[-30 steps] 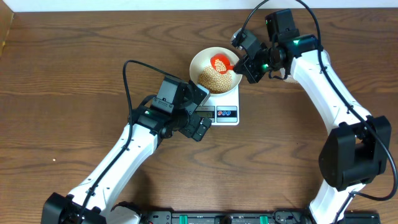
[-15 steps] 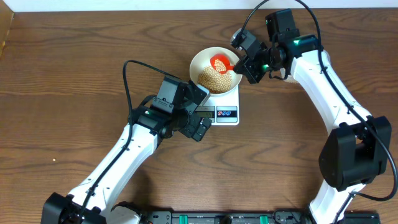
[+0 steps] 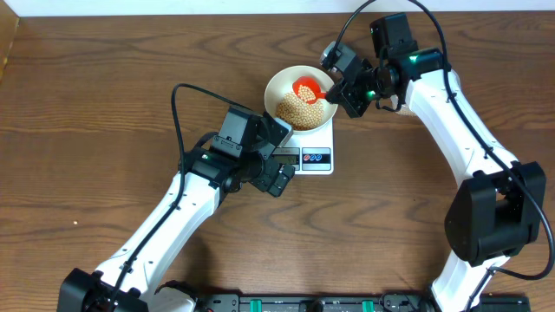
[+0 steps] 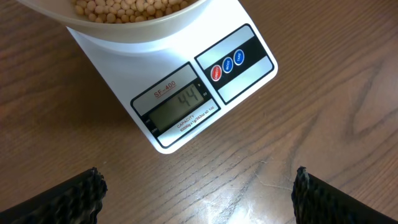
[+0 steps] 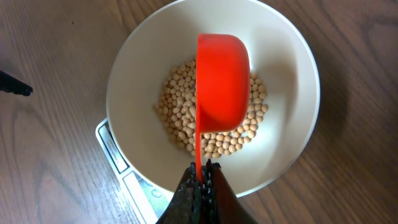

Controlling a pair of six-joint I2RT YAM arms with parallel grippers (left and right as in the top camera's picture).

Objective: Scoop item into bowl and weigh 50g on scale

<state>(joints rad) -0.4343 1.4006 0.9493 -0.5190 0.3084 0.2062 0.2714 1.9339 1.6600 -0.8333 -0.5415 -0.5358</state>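
White bowl point(image 5: 292, 74) of beans point(image 5: 177, 115) sits atop the scale point(image 4: 186, 68) on the desk point(image 4: 311, 143) — display point(image 4: 180, 106) reading 44. Right jaws clamp a red scoop point(image 5: 222, 78) above the scale; left jaws spread wide beside it.

Left arm point(image 3: 186, 195) reaching in from the lower left, elbow bent, left gripper point(image 4: 199, 193) facing down, fingers point(image 4: 81, 193) spread wide, right arm point(image 3: 451, 104) arching in from the right, right gripper point(image 5: 200, 180) pinched tight on the red scoop point(image 5: 221, 81) handle
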